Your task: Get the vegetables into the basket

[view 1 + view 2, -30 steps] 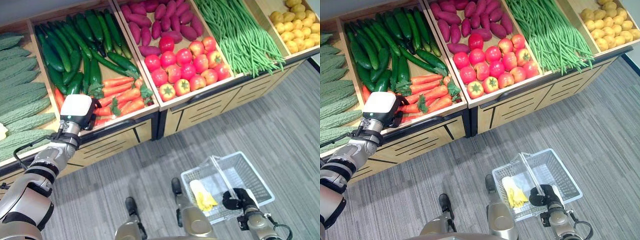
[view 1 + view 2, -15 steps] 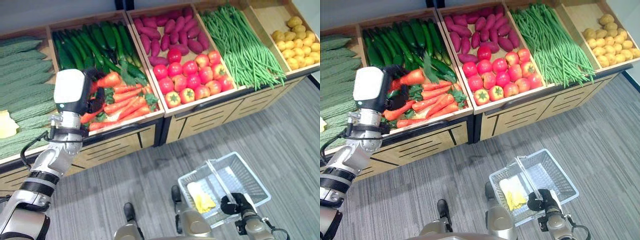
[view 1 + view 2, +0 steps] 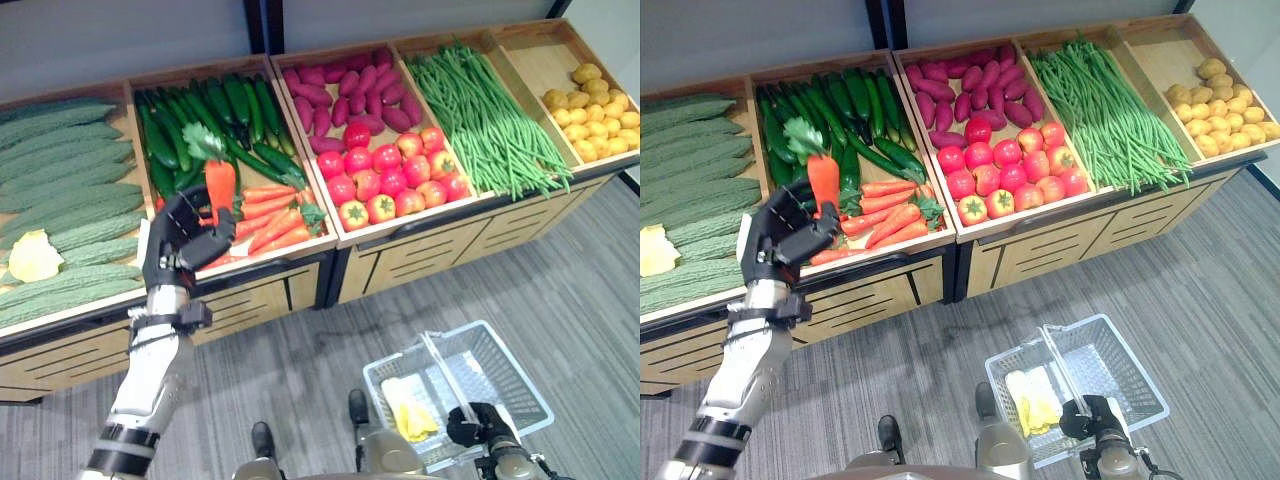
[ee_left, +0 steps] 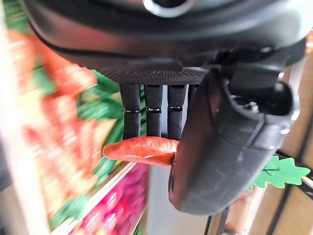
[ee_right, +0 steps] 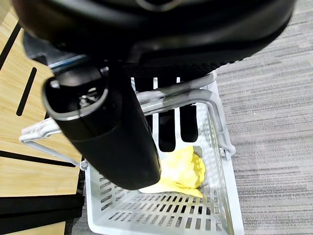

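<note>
1. Between the curled fingers point(image 4: 146, 105) and thumb of the left hand point(image 3: 180, 235): one carrot point(image 3: 220, 185), gripped and held upright above the stand, its green top point(image 3: 203, 142) uppermost
2. Around the basket handle point(image 5: 171, 98): the right hand point(image 3: 478, 425), fingers clenched on it
3. Inside the one white basket point(image 3: 510, 355): one yellow vegetable point(image 3: 410, 410), lying against the wall nearest the robot
4. Behind the left hand: the remaining carrots point(image 3: 270, 210) heaped in their wooden crate point(image 3: 325, 243); the count cannot be told
5. Beside the carrots: cucumbers point(image 3: 200, 110), tomatoes point(image 3: 395, 180), green beans point(image 3: 485, 115)
</note>
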Controlling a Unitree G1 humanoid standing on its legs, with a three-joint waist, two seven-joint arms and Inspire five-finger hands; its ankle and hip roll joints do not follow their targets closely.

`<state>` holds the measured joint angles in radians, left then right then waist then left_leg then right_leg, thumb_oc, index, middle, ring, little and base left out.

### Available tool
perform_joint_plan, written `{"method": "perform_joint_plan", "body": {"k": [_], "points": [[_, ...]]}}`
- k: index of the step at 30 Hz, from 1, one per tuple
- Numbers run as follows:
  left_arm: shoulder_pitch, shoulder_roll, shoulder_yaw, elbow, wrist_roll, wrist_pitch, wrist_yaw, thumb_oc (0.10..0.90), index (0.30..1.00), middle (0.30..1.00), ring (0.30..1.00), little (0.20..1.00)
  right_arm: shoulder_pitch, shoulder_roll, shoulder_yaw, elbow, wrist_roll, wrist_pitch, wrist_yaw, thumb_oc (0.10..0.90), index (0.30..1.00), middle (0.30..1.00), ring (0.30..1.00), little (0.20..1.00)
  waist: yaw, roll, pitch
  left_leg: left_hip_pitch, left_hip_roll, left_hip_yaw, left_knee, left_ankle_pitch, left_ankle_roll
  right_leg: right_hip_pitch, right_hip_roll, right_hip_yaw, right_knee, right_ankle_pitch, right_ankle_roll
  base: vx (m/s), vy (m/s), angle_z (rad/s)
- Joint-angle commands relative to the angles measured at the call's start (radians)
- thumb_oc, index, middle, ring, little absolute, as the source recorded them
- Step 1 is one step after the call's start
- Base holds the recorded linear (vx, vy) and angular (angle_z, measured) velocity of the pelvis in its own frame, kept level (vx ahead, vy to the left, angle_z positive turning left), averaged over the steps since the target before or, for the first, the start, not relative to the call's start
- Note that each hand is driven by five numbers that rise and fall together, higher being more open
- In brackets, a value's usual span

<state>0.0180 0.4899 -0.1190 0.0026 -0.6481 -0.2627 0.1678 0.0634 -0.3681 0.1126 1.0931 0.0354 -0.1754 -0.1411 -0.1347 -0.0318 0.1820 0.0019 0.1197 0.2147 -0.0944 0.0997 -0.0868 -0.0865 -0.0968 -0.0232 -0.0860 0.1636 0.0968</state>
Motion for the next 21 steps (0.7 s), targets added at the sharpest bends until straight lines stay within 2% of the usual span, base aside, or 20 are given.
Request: {"method": "perform_joint_plan", "body": {"k": [1, 10, 12, 15, 18, 19, 20, 21], "points": [[-0.049, 0.005, 0.004, -0.083, -0.077, -0.087, -0.111, 0.4, 0.3, 0.3, 0.3, 0.3, 0.0, -0.038, -0.024, -0.004, -0.007, -0.046, -0.005, 0.4, 0.3, 0.3, 0.3, 0.3, 0.011, -0.042, -0.071, 0.058, 0.033, -0.039, 0.007, -0.088, -0.033, -0.047, -0.111, 0.027, 0.017, 0.017, 0.111, 0.0, 0.0, 0.04], [0.018, -0.01, -0.014, -0.098, -0.147, -0.063, -0.158, 0.4, 0.3, 0.3, 0.3, 0.3, -0.008, -0.032, -0.034, 0.03, 0.003, -0.047, -0.008, 0.4, 0.3, 0.3, 0.3, 0.3, 0.023, -0.049, -0.066, 0.08, 0.032, -0.026, 0.007, -0.091, -0.025, -0.042, -0.109, 0.03, 0.022, 0.011, 0.112, 0.0, 0.004, 0.0], [-0.002, 0.012, -0.014, -0.105, -0.117, -0.064, -0.161, 0.4, 0.3, 0.3, 0.3, 0.3, -0.016, -0.035, -0.045, 0.04, 0.016, -0.042, -0.006, 0.4, 0.3, 0.3, 0.3, 0.3, 0.034, -0.075, -0.033, 0.039, 0.021, -0.023, 0.136, -0.145, -0.01, -0.051, -0.127, 0.043, 0.067, 0.005, 0.12, -0.04, 0.052, -0.15], [-0.027, 0.016, -0.03, -0.107, -0.112, -0.066, -0.159, 0.4, 0.3, 0.3, 0.3, 0.3, -0.029, -0.039, -0.056, 0.037, 0.031, -0.041, -0.014, 0.4, 0.3, 0.3, 0.3, 0.3, 0.032, -0.081, -0.013, 0.015, 0.008, -0.016, 0.184, -0.171, 0.002, -0.076, -0.136, 0.058, 0.104, 0.01, 0.134, -0.08, 0.104, -0.17], [-0.066, 0.011, -0.058, -0.091, -0.12, -0.066, -0.159, 0.4, 0.3, 0.3, 0.3, 0.3, -0.031, -0.038, -0.06, 0.014, 0.04, -0.038, -0.017, 0.4, 0.3, 0.3, 0.3, 0.3, 0.019, -0.088, 0.005, 0.011, -0.017, 0.007, 0.206, -0.197, 0.024, -0.116, -0.154, 0.082, 0.165, 0.053, 0.165, -0.08, 0.17, -0.14], [-0.081, 0.005, -0.072, -0.075, -0.118, -0.067, -0.157, 0.4, 0.3, 0.3, 0.3, 0.3, -0.028, -0.037, -0.059, 0.008, 0.042, -0.035, -0.017, 0.4, 0.3, 0.3, 0.3, 0.3, 0.011, -0.09, 0.01, 0.015, -0.026, 0.017, 0.21, -0.206, 0.03, -0.127, -0.16, 0.091, 0.18, 0.083, 0.165, -0.05, 0.12, -0.15], [-0.082, 0.005, -0.072, -0.074, -0.118, -0.067, -0.157, 0.4, 0.3, 0.3, 0.3, 0.3, -0.028, -0.037, -0.059, 0.008, 0.042, -0.035, -0.018, 0.4, 0.3, 0.3, 0.3, 0.3, 0.013, -0.09, 0.01, 0.015, -0.026, 0.018, 0.211, -0.206, 0.03, -0.127, -0.16, 0.092, 0.181, 0.083, 0.165, -0.04, 0.113, -0.11], [-0.094, 0.003, -0.082, -0.071, -0.114, -0.066, -0.155, 0.4, 0.3, 0.3, 0.3, 0.3, -0.023, -0.035, -0.063, 0.003, 0.044, -0.033, -0.018, 0.4, 0.3, 0.3, 0.3, 0.3, 0.003, -0.093, 0.015, 0.023, -0.033, 0.026, 0.212, -0.215, 0.036, -0.134, -0.164, 0.104, 0.184, 0.126, 0.165, -0.02, 0.104, -0.04]]}}
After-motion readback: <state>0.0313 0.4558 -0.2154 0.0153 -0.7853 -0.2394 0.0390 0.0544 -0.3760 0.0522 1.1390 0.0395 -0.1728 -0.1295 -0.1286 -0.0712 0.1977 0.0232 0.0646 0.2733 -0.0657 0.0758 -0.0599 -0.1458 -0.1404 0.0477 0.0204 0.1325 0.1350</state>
